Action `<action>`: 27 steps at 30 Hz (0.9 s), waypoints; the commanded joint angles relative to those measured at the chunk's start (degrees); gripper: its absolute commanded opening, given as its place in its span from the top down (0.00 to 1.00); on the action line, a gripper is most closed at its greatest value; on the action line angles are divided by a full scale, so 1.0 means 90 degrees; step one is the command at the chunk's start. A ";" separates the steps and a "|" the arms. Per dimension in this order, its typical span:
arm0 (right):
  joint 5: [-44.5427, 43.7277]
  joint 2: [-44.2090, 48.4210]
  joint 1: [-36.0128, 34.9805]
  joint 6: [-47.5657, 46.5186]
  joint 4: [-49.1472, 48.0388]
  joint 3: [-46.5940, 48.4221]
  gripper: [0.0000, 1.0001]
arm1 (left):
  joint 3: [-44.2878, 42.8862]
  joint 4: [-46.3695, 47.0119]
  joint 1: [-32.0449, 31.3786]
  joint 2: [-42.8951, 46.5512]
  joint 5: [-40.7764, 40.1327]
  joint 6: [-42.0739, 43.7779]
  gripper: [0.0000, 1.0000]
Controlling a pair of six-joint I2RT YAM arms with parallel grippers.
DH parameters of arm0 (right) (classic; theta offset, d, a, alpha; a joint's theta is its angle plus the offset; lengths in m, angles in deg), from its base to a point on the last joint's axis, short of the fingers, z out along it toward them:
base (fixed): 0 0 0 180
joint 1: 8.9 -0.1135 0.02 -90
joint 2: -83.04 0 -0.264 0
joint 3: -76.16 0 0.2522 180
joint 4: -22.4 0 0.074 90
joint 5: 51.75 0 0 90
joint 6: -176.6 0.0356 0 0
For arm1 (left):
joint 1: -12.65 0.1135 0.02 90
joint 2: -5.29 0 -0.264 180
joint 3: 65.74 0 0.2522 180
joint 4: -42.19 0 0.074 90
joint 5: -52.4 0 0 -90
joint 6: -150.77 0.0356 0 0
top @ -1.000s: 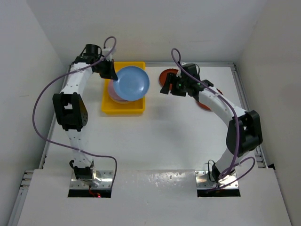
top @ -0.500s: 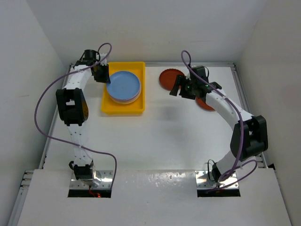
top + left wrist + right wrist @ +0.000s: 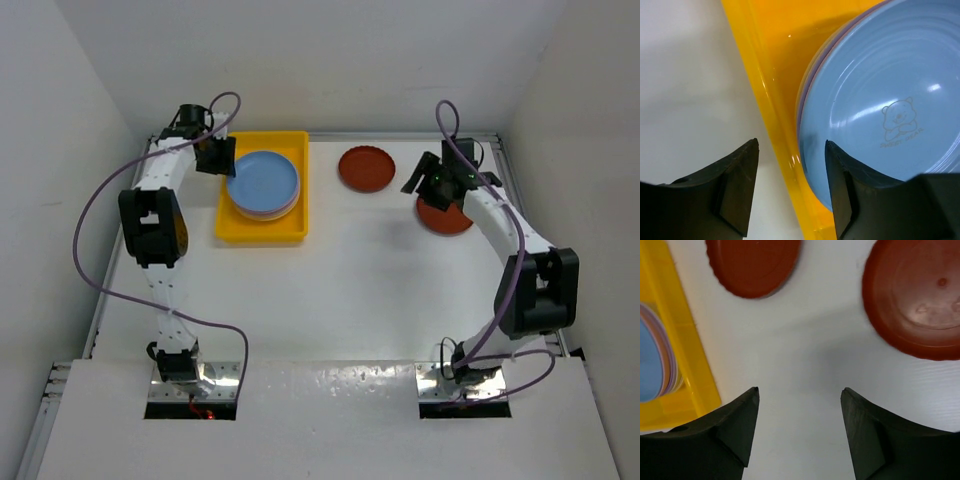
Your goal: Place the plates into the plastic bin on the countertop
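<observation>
Jaws of my left gripper [image 3: 790, 147] stand released, either side of the yellow bin [image 3: 760, 60]'s left wall, near the countertop [image 3: 805, 350]'s far-left corner. Inside, the blue plate [image 3: 880, 100], printed with a bear and "SWEET BEAR", tops the plate stack [image 3: 806, 82]. My right gripper [image 3: 800, 392] hangs open and empty; two brown-red plates [image 3: 754, 262] remain by the far edge.

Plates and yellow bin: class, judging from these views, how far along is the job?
Done: a stack topped by the blue plate lies in the yellow bin. In hand: nothing; the left hand is open over the bin's wall, the right hand open above the countertop. Left: two brown-red plates on the countertop.
</observation>
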 commanded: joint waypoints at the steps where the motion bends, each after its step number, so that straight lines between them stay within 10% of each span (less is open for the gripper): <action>1: -0.0283 -0.0346 0.0078 0.0328 -0.0104 0.0458 0.36 | -0.0251 0.0094 -0.0056 0.0736 -0.0079 0.0218 0.42; 27: -0.1308 -0.3999 -0.0216 0.2064 -0.0350 0.3007 0.58 | 0.0588 0.0036 -0.0115 0.1791 0.0360 0.0433 0.40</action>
